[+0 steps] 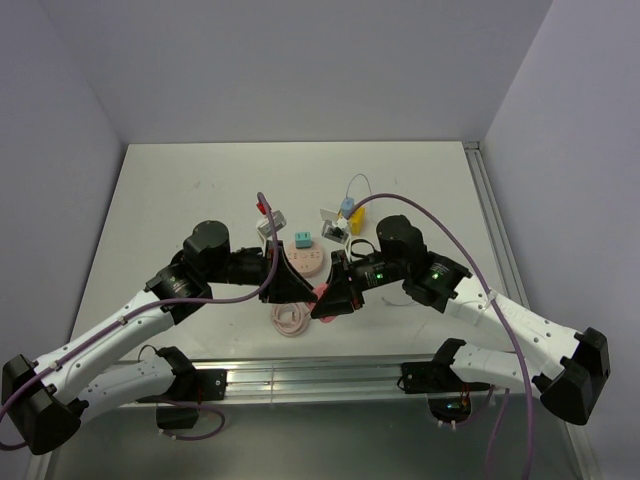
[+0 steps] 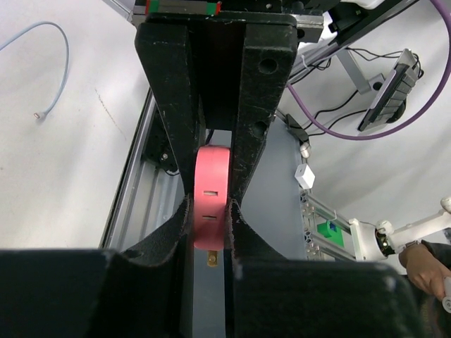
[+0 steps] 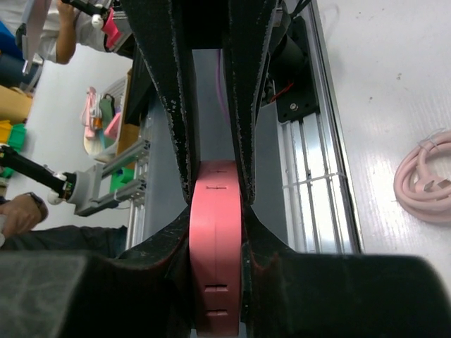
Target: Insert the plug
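Observation:
A pink round plug [image 1: 322,291] hangs above the table's near half, between my two grippers, which meet tip to tip. In the left wrist view the plug [image 2: 211,176] shows two slots on its rim and a brass prong [image 2: 212,259] below. My left gripper [image 2: 210,218] is shut on it, pads against both flat faces. In the right wrist view the same plug [image 3: 215,246] fills the gap of my right gripper [image 3: 215,211], whose pads press on both sides. Seen from above, the left gripper [image 1: 290,283] and the right gripper [image 1: 335,293] hide most of the plug.
A pale pink disc [image 1: 310,265] lies just behind the grippers, with a teal block [image 1: 301,240] at its far edge. A white piece and a yellow and blue piece [image 1: 350,210] lie further back. A pink coiled cable [image 1: 290,320] lies by the aluminium rail [image 1: 330,380].

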Available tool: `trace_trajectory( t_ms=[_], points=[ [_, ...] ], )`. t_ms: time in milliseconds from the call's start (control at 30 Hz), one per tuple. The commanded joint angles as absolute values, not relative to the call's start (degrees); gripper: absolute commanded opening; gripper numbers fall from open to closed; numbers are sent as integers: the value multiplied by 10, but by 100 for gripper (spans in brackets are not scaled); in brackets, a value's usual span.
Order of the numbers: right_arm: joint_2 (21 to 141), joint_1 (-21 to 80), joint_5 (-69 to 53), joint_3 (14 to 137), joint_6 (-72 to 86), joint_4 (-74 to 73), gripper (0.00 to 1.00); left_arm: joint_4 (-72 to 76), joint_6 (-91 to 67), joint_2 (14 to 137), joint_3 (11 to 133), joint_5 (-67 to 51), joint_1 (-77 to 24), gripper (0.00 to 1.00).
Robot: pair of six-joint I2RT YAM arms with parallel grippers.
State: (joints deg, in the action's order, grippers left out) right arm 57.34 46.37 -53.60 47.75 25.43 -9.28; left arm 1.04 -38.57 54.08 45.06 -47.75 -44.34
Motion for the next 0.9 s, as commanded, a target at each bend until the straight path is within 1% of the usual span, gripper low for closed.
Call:
trace_trajectory(
  t_ms=[0,33,100,133,167,200,233,267,333,367,400,467,533,567,600,667,733,800,833,867],
  points=[
    [562,468,-530,503,242,-83,10,18,-388,532,466,-485,-446,0],
    [562,468,-530,502,242,-85,0,21,-388,531,467,-489,-446,0],
    [562,468,-519,501,240,-87,0,18,-385,529,471,-483,-446,2],
    [558,468,-506,499,236,-94,0,2,-381,526,475,-471,-446,11],
    [555,467,-489,498,234,-102,0,-25,-370,523,482,-422,-446,34],
    [554,468,-451,497,225,-122,0,-46,-366,519,496,-391,-446,43],
    [555,468,-440,498,221,-133,0,-85,-361,511,503,-347,-445,51],
    [558,468,-425,499,216,-145,0,-108,-360,506,510,-265,-445,62],
    [562,468,-383,501,213,-171,0,-157,-375,501,536,-149,-444,66],
    [564,468,-369,501,211,-177,0,-203,-387,498,540,-95,-444,71],
    [563,467,-357,501,213,-186,0,-215,-397,496,541,-7,-444,71],
    [563,468,-284,507,218,-201,0,-260,-431,495,539,72,-444,71],
    [576,467,-180,528,235,-251,0,-285,-474,511,525,153,-444,70],
    [584,462,-84,539,238,-271,0,-295,-484,522,520,166,-444,69],
    [593,458,-47,548,250,-305,0,-293,-488,535,509,170,-444,68],
    [619,438,-12,563,253,-316,0,-286,-506,589,499,166,-445,66],
    [630,405,-12,567,267,-316,0,-261,-522,645,494,176,-448,65],
    [627,389,-27,564,271,-305,0,-243,-536,682,497,202,-454,65],
    [618,387,-31,560,272,-302,0,-240,-547,718,500,235,-454,64],
    [614,387,-33,556,271,-298,0,-241,-555,735,514,252,-454,60]
  ],
)
